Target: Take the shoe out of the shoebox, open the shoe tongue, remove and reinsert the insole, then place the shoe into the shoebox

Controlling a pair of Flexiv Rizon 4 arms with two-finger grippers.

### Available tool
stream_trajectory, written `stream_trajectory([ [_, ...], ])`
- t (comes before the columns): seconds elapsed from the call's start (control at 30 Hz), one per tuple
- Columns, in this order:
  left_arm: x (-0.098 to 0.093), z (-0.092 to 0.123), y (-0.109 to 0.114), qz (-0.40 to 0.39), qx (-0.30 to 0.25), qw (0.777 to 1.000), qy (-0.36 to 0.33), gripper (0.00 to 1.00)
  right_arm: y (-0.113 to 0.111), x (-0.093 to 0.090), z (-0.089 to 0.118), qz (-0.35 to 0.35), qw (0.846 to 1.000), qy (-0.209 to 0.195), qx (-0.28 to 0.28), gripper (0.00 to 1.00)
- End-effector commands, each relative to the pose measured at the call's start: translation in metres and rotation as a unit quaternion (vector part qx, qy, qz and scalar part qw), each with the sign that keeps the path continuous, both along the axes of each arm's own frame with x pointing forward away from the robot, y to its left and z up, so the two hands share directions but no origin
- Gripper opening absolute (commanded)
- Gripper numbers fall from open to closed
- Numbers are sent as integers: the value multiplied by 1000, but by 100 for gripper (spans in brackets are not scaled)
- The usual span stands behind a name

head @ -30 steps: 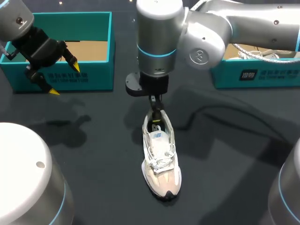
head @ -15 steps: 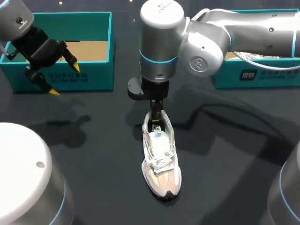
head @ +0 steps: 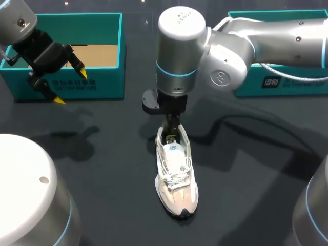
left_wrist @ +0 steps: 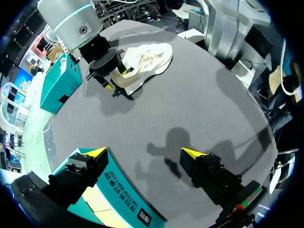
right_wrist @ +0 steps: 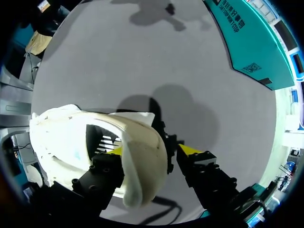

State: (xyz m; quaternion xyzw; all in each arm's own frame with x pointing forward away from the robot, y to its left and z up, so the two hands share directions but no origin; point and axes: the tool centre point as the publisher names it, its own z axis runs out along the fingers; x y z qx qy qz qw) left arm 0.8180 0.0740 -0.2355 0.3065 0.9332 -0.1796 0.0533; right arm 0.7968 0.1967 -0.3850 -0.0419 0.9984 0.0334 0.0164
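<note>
Illegible dark print on the left shoebox (head: 110, 84) and right shoebox (head: 248, 87)

Head cam looks down from above-behind — all three share the shoe (head: 176, 174), right wrist closest, left wrist far off

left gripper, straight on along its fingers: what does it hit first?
Most likely bare table, between the shoebox beside the left gripper and the shoe. Depth is hard to judge.

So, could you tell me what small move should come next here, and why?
Probably close the right gripper on the heel of the shoe: the left one hangs open above the teal shoebox front wall, while the right gripper is at the heel.
</note>
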Motion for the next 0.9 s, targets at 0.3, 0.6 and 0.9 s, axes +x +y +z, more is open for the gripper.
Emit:
stream_trajectory([
  [0.3, -1, 0, 1, 0, 1, 1000, -1, 100, 4, -2, -8, 2, 1000, 4, 2, 20],
  [0.6, -1, 0, 1, 0, 1, 1000, -1, 100, 1, -8, 13, -3, 1000, -12, -1, 0],
  [0.9, -1, 0, 1, 0, 1, 1000, -1, 100, -28, -7, 73, 3, 998, -51, -26, 0],
])
